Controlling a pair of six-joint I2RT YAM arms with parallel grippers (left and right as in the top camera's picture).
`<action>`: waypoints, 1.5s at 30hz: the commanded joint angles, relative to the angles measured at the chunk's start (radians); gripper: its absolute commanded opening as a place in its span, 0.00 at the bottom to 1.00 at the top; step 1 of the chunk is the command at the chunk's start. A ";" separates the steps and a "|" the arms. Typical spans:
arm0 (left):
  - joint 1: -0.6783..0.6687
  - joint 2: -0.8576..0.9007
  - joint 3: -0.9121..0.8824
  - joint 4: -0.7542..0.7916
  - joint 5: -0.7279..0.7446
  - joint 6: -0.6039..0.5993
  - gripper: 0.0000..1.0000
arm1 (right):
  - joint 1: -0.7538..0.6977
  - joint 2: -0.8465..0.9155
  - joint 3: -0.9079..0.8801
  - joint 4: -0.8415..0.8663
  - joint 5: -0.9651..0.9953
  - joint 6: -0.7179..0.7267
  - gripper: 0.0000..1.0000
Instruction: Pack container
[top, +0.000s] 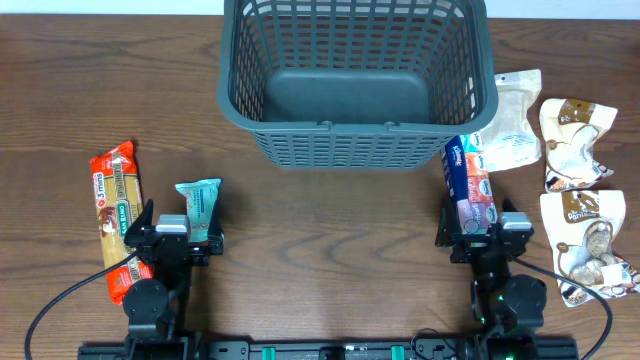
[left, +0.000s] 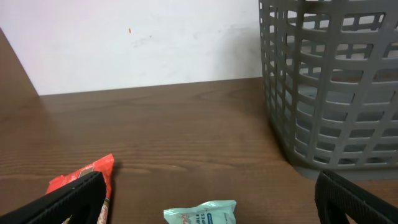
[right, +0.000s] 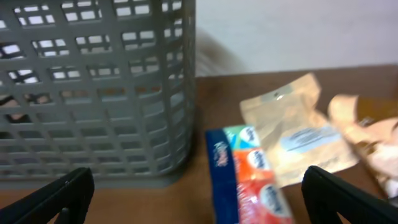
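The container (top: 350, 150), a large dark grey slotted basket, stands at the back middle of the table with nothing inside. It also shows in the left wrist view (left: 329, 93) and the right wrist view (right: 93, 93). My left gripper (top: 172, 236) is open over a small teal wipes packet (top: 199, 207), which lies between its fingers (left: 200, 213). My right gripper (top: 482, 232) is open over a blue and red tissue multipack (top: 469, 182), seen close up in the right wrist view (right: 249, 177). Neither gripper holds anything.
A long orange-red pasta packet (top: 117, 215) lies left of the left gripper and shows in the left wrist view (left: 84, 180). A white pouch (top: 515, 120) and two beige cookie pouches (top: 575, 142) (top: 588, 245) lie at the right.
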 joint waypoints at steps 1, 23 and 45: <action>-0.004 -0.007 -0.008 -0.047 -0.007 -0.045 0.99 | -0.009 0.042 0.100 -0.094 -0.052 0.071 0.99; -0.004 -0.005 -0.008 -0.047 -0.008 -0.111 0.99 | -0.023 0.930 1.406 -1.414 -0.033 -0.085 0.98; -0.004 -0.005 -0.008 -0.050 -0.044 -0.110 0.98 | -0.190 1.154 1.379 -1.188 0.021 -0.409 0.99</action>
